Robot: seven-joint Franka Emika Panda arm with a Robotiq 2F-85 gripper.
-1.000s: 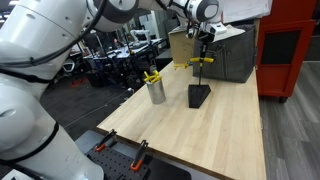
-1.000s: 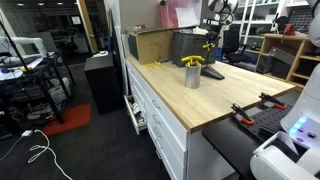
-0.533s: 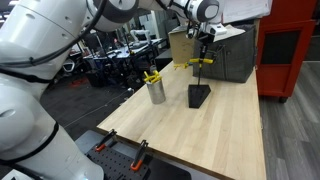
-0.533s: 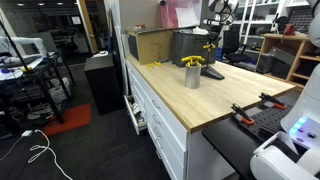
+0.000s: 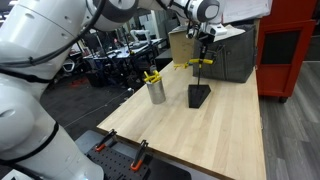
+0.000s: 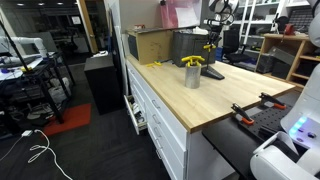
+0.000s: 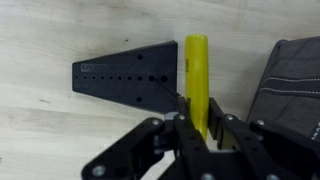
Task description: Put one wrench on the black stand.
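Hand (image 7: 197, 126) grips the wrench (image 7: 196, 70) above the black stand (image 7: 125, 76)

No readable text anywhere tbh. Faint marks on black stand (image 7: 125, 75), end farthest from gripper (image 7: 197, 125), way too blurry to read.

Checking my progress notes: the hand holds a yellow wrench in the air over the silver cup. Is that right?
Not quite: in an exterior view the hand holds the yellow wrench in the air over the black stand, not the silver cup, which stands apart.
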